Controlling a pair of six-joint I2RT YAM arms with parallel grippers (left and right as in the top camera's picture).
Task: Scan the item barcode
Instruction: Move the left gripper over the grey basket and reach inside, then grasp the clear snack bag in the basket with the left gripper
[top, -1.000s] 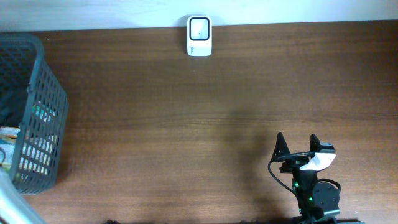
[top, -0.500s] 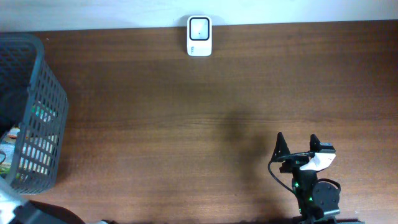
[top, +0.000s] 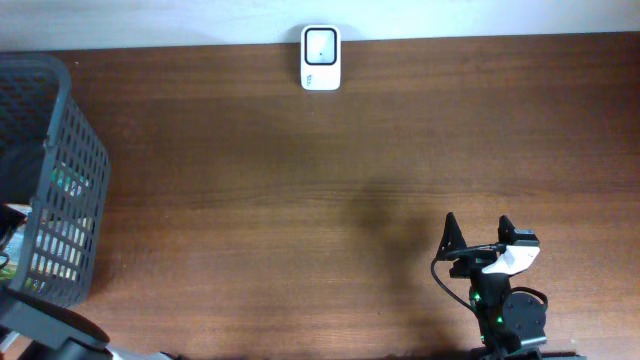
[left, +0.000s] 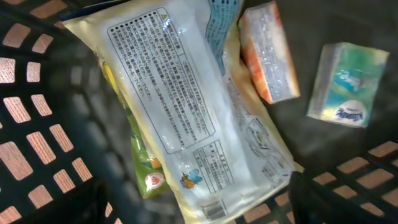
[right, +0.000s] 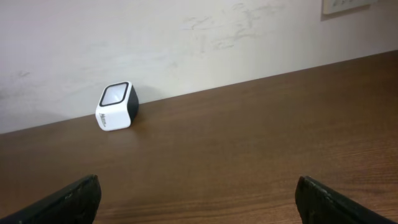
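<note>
In the left wrist view a long clear-and-yellow packet (left: 186, 112) with printed text lies in the basket, its barcode (left: 214, 210) at the lower end. My left gripper (left: 199, 214) hovers open just above that end, one dark finger on each side, touching nothing that I can see. A white scanner (top: 321, 58) stands at the table's far edge, and shows too as the scanner (right: 116, 106) in the right wrist view. My right gripper (top: 478, 232) rests open near the front right, the right gripper (right: 199, 202) holding nothing over bare wood.
The dark mesh basket (top: 50, 180) stands at the left edge of the table. Beside the packet lie an orange-and-white pack (left: 267, 53), a green-blue tissue pack (left: 348, 84) and a green packet (left: 143, 168) partly under it. A pale wall rises behind the scanner.
My left arm has shifted at the bottom-left corner by the basket. The right arm and the scanner have not moved.
</note>
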